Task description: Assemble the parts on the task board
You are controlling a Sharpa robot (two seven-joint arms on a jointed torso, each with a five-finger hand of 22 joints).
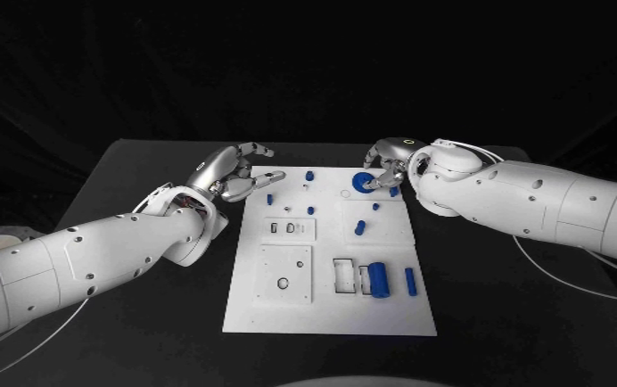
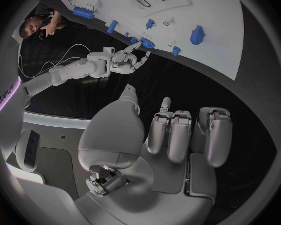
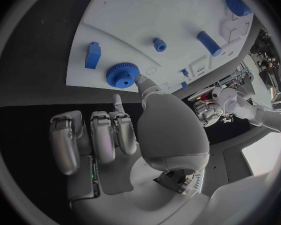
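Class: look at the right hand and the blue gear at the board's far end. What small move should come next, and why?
Probably close the right hand around the blue gear. One fingertip already touches its rim, the other fingers are curled away from it, and the gear lies flat on the task board, ungrasped.

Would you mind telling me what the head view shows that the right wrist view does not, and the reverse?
Only the head view takes in the whole task board. Only the right wrist view shows the blue gear's teeth and the right robot hand touching its edge with one fingertip. Both show the gear, the board, the left robot hand and small blue parts.
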